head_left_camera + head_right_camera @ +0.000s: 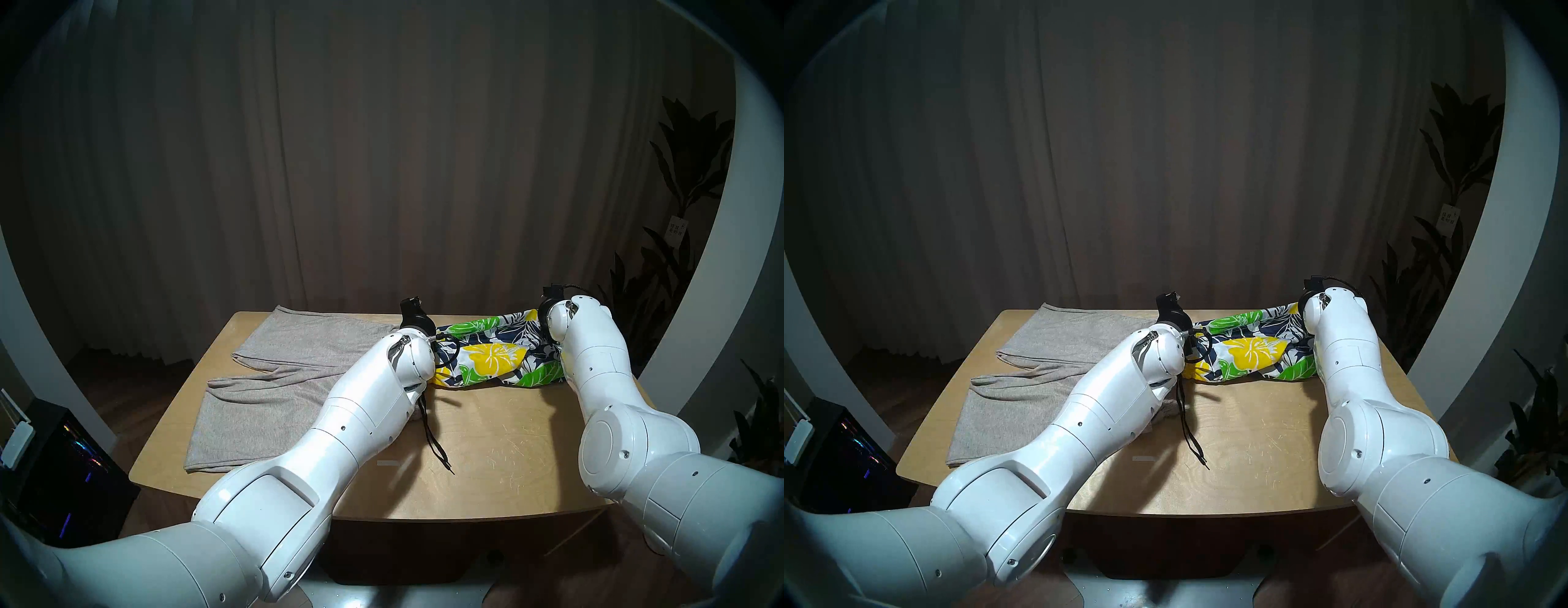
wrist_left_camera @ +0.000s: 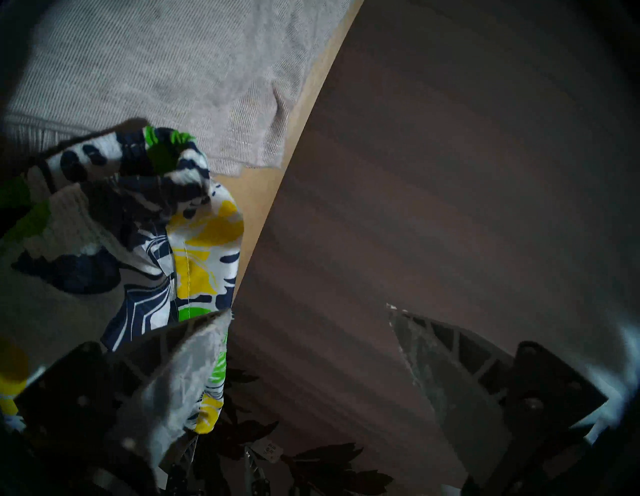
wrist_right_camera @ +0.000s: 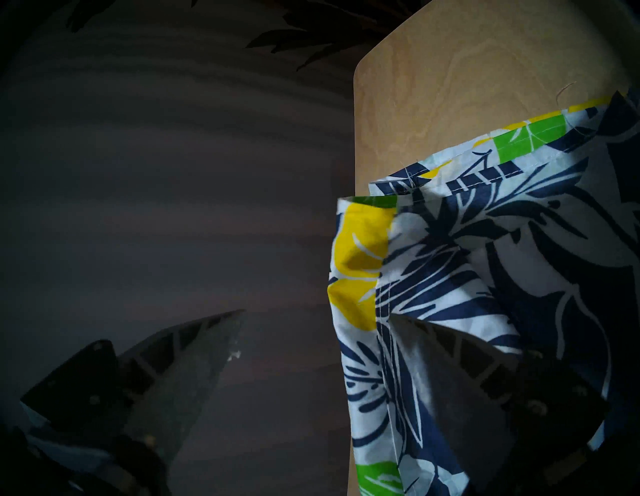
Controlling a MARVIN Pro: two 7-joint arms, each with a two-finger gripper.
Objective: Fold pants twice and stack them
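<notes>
Lying on wooden table point(image 1: 488, 429) before brown curtain point(image 1: 382, 148): both pants; both jaws spread.

We see the shorts point(image 1: 496, 354) at centre right printed in navy and white leaves with yellow flowers and bright green foliage, their drawstring point(image 1: 432, 429) black. The pants point(image 1: 271, 378) at centre left are plain grey-beige knit. The surface point(image 1: 500, 458) is pale tan wood; the curtain point(image 1: 382, 148) behind is dull brown.
</notes>
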